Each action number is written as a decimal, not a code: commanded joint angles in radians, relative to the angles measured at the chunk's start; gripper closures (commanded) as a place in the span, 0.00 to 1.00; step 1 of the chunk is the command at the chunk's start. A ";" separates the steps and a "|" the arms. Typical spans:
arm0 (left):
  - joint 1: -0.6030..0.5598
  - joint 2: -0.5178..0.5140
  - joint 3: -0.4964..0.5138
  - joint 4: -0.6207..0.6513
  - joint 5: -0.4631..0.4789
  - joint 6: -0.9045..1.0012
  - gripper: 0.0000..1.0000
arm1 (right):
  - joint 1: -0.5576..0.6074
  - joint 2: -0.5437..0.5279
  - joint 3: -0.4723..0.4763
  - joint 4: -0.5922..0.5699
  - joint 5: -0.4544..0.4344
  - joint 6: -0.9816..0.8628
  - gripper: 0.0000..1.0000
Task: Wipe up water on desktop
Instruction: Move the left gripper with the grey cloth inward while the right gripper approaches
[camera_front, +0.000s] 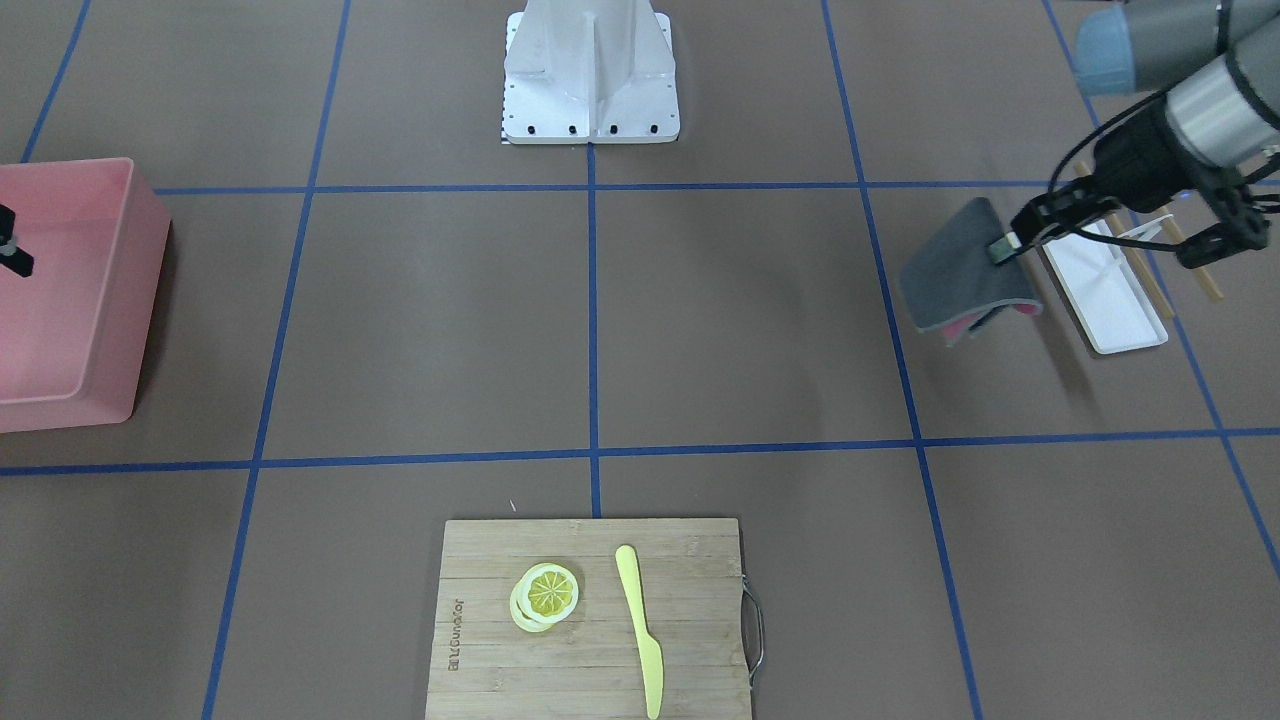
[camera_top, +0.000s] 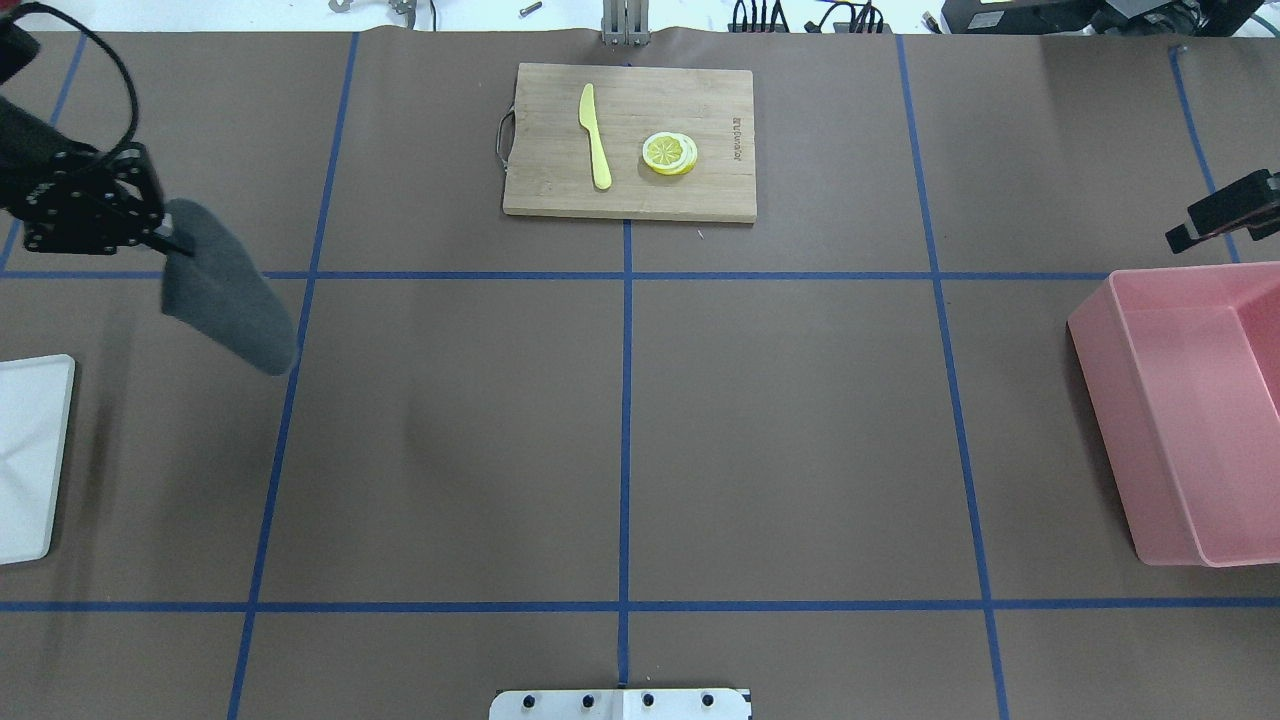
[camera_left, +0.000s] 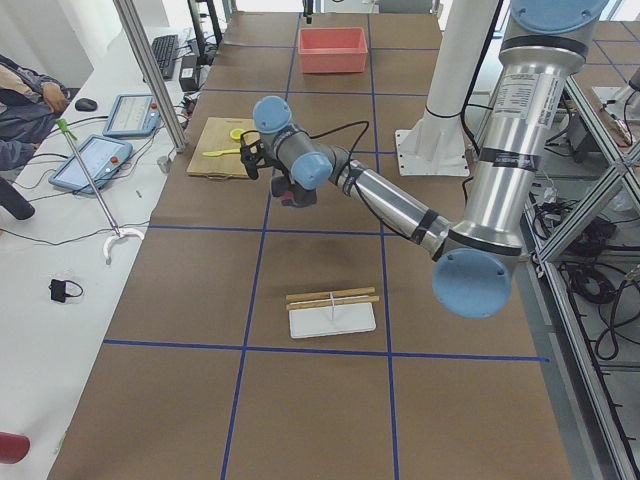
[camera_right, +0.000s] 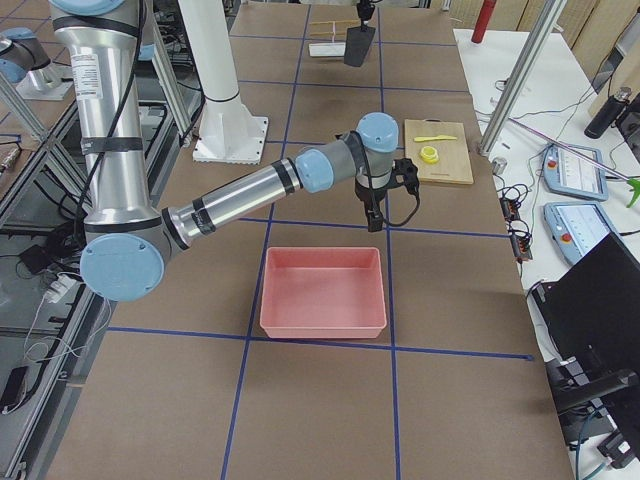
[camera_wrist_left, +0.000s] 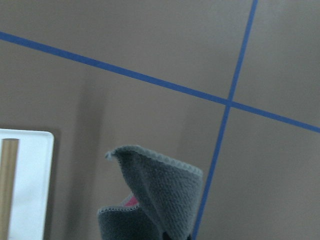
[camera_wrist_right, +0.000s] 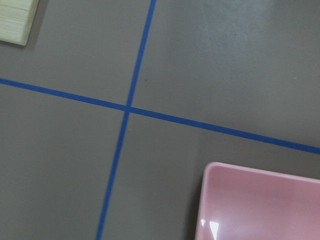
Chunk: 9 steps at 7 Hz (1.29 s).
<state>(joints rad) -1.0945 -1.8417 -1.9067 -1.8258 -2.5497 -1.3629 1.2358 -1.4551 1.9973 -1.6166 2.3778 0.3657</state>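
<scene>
My left gripper (camera_front: 1005, 247) pinches the grey cloth (camera_front: 955, 268) in the air near the desktop's (camera_front: 740, 320) left edge, ready for wiping; my right gripper (camera_top: 1222, 214) hangs by the right edge; its fingers are wide open.

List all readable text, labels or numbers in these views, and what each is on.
Engraved brand word on the cutting board: too blurred to read.
Left-arm label, printed on the near arm's silver tube: too small to read.
Right-arm label, printed on the near arm's silver tube: too small to read.
Desktop: no text, only blue tape lines.
</scene>
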 joint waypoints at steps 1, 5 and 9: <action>0.167 -0.193 0.024 0.025 0.119 -0.250 1.00 | -0.178 0.134 0.070 0.001 -0.139 0.203 0.00; 0.379 -0.450 0.138 0.094 0.327 -0.474 1.00 | -0.396 0.280 0.086 0.160 -0.279 0.353 0.00; 0.463 -0.544 0.233 -0.024 0.442 -0.623 1.00 | -0.599 0.280 0.092 0.371 -0.543 0.418 0.00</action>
<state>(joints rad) -0.6374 -2.3790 -1.7016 -1.7922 -2.1144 -1.9511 0.6649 -1.1754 2.0856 -1.2723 1.8637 0.7835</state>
